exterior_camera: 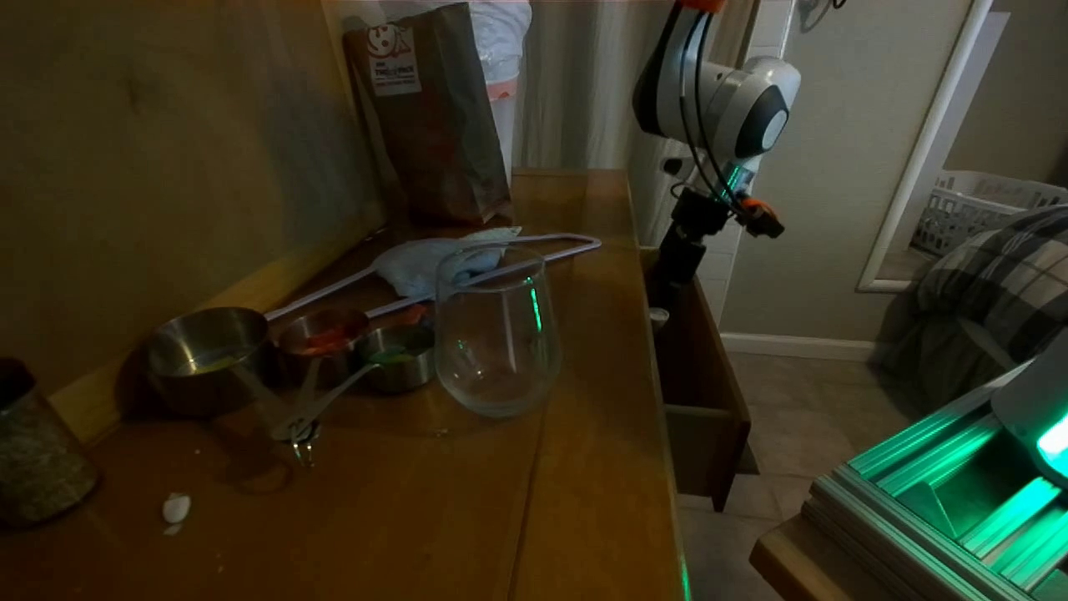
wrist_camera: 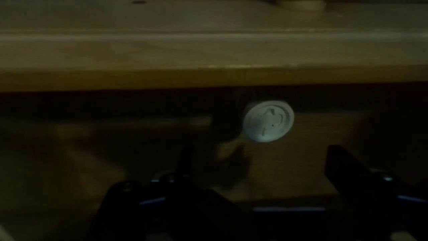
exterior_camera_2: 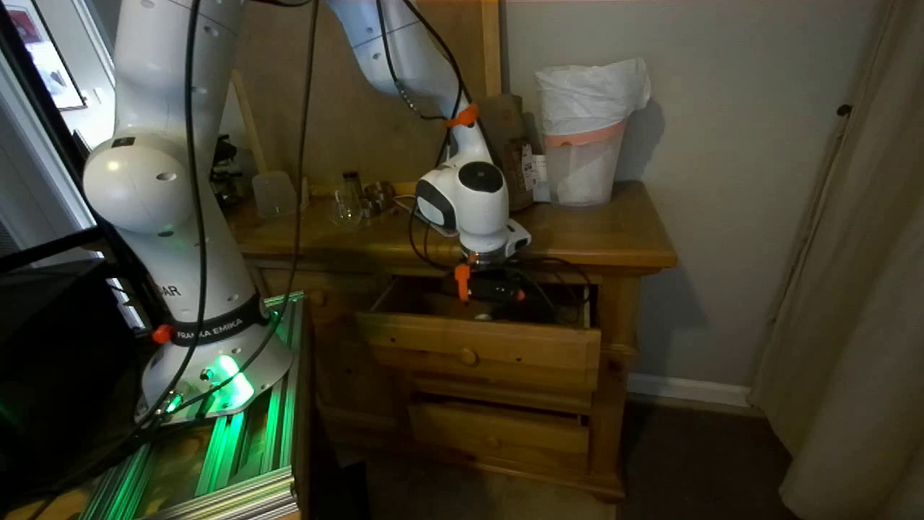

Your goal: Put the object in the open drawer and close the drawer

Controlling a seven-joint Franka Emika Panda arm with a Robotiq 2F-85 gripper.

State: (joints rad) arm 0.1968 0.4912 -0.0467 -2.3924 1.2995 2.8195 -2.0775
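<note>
The can [wrist_camera: 268, 121] is inside the open upper drawer [exterior_camera_2: 426, 350]; its round pale end faces the camera in the wrist view. It also shows as a small pale disc in both exterior views [exterior_camera: 658, 318] [exterior_camera_2: 483, 316]. My gripper [wrist_camera: 259, 154] points down into the drawer, fingers spread wide with nothing between them. In the wrist view the can lies just beyond the fingertips, toward the drawer's front panel [wrist_camera: 200, 50]. In an exterior view the gripper's dark fingers [exterior_camera: 665, 292] go down behind the drawer's side [exterior_camera: 709, 376]. The drawer's inside is very dark.
On the dresser top [exterior_camera: 601, 467] stand a clear glass [exterior_camera: 498, 359], metal measuring cups [exterior_camera: 209, 351], a hanger [exterior_camera: 576, 242] with a cloth, a jar [exterior_camera: 37, 451] and a paper bag [exterior_camera: 438, 117]. A lined bin [exterior_camera_2: 585, 159] stands behind. A lower drawer [exterior_camera_2: 498, 437] sits slightly open.
</note>
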